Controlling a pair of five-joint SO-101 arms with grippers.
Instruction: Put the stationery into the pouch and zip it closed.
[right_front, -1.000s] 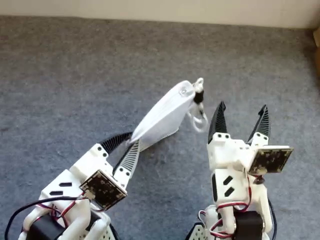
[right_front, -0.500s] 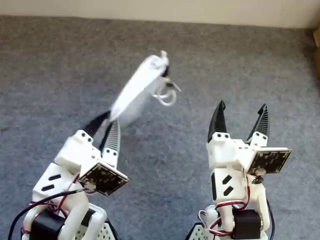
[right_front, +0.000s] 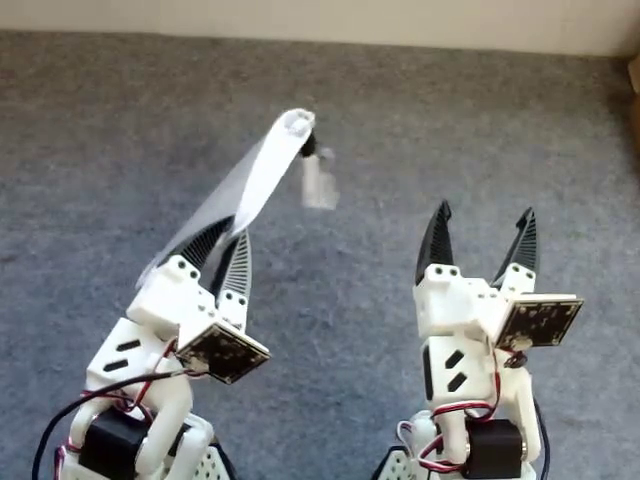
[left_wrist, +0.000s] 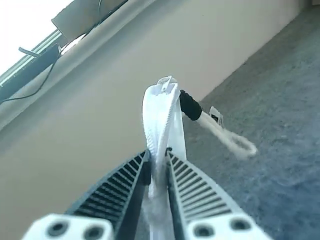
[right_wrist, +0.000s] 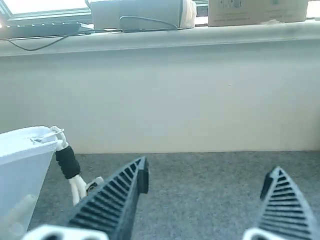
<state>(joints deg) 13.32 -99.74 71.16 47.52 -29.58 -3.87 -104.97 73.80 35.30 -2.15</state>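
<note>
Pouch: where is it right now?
In the high view the white pouch is clamped in the left gripper, held above the grey table, left of the open right gripper.

My left arm (right_front: 150, 345) reached forward and leaned a little toward my right side, with the wrist tipped upward. My left fingers (right_front: 207, 240) were pinched close together, and their ribbed inner faces clamped one end of the white pouch (right_front: 262, 175). My right arm (right_front: 455, 310) stood alongside, well apart from the left, and pointed straight ahead. My right fingers (right_front: 436, 240) were spread wide, with both black tips aimed forward.
</note>
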